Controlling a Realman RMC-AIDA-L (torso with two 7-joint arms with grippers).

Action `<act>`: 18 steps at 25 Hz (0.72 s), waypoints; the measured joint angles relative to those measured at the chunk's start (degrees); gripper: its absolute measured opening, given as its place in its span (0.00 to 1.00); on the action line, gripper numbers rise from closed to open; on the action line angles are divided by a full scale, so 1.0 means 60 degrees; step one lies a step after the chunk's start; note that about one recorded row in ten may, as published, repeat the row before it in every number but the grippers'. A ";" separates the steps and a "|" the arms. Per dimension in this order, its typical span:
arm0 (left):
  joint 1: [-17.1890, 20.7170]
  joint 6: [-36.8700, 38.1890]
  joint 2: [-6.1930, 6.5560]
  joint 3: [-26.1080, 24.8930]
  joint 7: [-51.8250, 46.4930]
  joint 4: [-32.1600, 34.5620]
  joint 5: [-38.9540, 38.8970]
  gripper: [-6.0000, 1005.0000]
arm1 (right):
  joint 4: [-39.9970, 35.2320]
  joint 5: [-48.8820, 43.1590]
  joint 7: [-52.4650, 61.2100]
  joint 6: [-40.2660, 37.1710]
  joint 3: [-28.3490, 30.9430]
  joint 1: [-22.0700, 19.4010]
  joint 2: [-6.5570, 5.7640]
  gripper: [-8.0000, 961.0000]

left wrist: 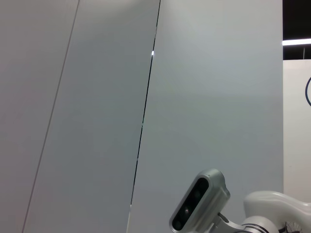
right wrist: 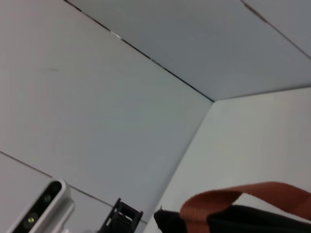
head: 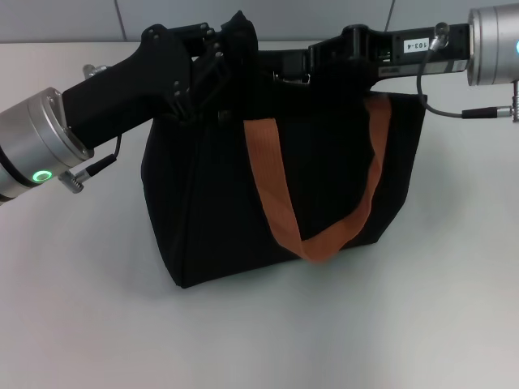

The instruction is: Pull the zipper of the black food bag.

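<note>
The black food bag [head: 243, 194] stands upright in the middle of the white table, with an orange-brown strap handle [head: 316, 194] hanging down its front. My left gripper [head: 229, 42] reaches in from the left and sits at the bag's top left corner. My right gripper [head: 302, 66] reaches in from the right and sits on the bag's top edge near the middle. A small silver glint [head: 281, 78] shows on the top edge just at the right gripper; it may be the zipper pull. The right wrist view shows a strap [right wrist: 233, 199] and the bag's top [right wrist: 257, 219].
The white table [head: 268, 332] spreads around the bag, and a grey panelled wall [head: 324, 16] stands behind it. A cable [head: 454, 109] hangs from the right wrist. The left wrist view shows only wall panels and the robot's head camera [left wrist: 199, 200].
</note>
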 joint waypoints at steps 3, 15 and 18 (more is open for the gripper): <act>-0.0002 0.0005 0.0000 0.0020 0.0000 0.0000 0.0002 0.04 | 0.0004 -0.0175 0.0044 -0.0051 0.0000 0.0088 -0.0003 0.03; 0.0004 0.0171 0.0000 -0.0018 0.0000 0.0000 0.0005 0.04 | -0.0190 -0.0921 0.0594 -0.0039 0.0019 0.0335 -0.0034 0.05; 0.0006 0.0200 0.0000 -0.0023 -0.0001 0.0001 0.0005 0.04 | -0.0482 -0.1236 0.0867 -0.0008 0.0064 0.0324 -0.0034 0.05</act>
